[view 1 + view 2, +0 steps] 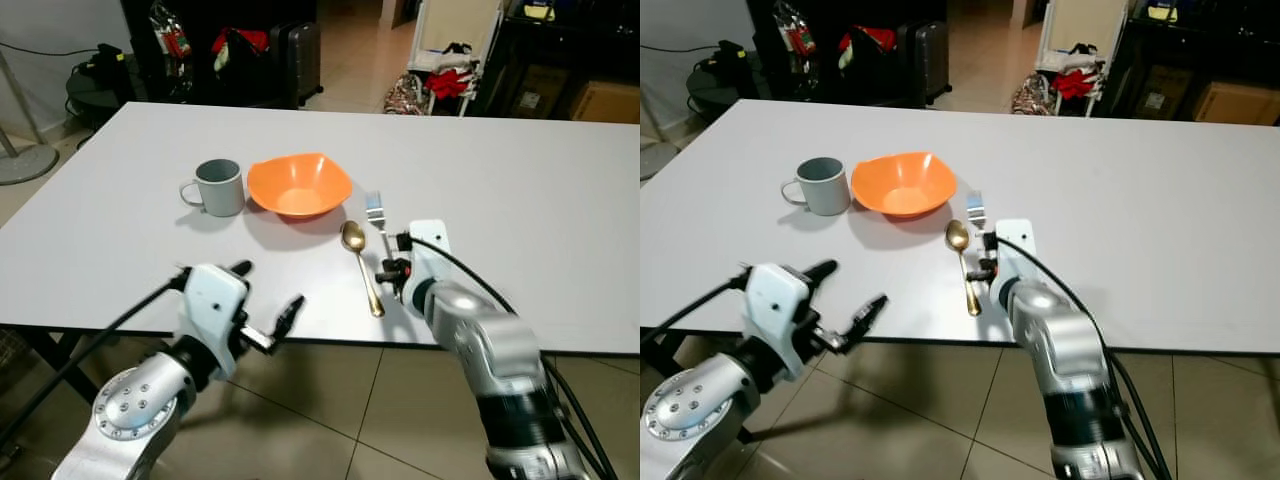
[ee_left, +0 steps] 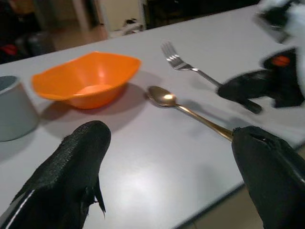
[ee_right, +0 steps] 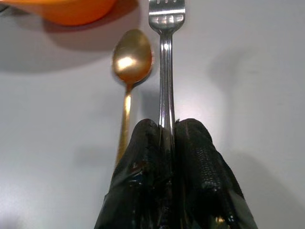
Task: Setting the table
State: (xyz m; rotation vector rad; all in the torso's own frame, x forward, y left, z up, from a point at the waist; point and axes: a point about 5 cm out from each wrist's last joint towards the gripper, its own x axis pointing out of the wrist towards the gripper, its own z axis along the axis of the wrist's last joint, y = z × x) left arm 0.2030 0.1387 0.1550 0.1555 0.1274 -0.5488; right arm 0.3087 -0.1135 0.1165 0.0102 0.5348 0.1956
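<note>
Head view: white table [image 1: 560, 200] on tiled floor [image 1: 340, 400]; right fingers [image 3: 200, 157] pinch fork [image 3: 166, 71], left fingers [image 2: 71, 167] spread, empty.

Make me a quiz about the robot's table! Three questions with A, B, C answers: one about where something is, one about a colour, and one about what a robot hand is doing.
1. Where does the gold spoon lie?
A. Inside the mug
B. On the table, between the bowl and the fork
C. On the floor

2. What colour is the bowl?
A. Orange
B. Blue
C. Green

3. What is the right gripper doing?
A. Hanging open over the mug
B. Pinching the fork's handle
C. Holding the bowl

Answers:
1. B: the spoon rests flat on the white table, just right of the bowl, with the fork on its other side.
2. A: the bowl is bright orange, next to the grey mug.
3. B: its two black fingers are closed on the fork's handle, while the left gripper is open at the table's edge.
</note>
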